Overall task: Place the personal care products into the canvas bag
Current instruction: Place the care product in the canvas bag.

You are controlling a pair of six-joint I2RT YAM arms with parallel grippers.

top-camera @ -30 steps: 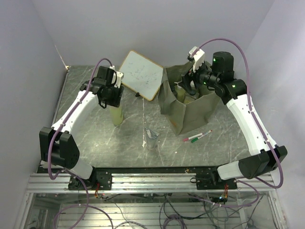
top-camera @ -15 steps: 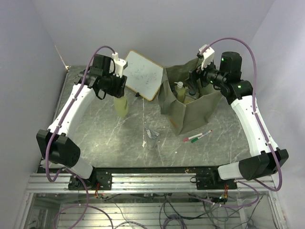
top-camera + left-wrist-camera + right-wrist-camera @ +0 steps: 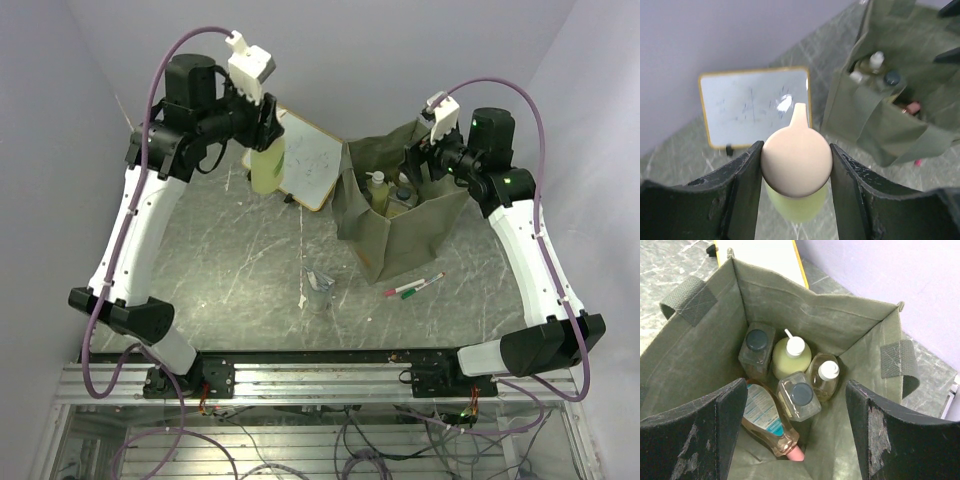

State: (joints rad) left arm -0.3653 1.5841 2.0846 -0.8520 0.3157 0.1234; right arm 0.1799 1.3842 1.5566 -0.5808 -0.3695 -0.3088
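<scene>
Grips the pale-green bottle [image 3: 267,168] in the left gripper [image 3: 796,159], aloft at eleven o'clock, just beside the whiteboard [image 3: 300,155]. Holds the right gripper [image 3: 796,392] wide over the canvas bag [image 3: 400,235] at two o'clock, with five bottles [image 3: 791,356] inside.

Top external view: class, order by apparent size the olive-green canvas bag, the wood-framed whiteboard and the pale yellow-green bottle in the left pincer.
1. olive-green canvas bag
2. wood-framed whiteboard
3. pale yellow-green bottle, smallest though held aloft, nearer the camera, by the left pincer
</scene>
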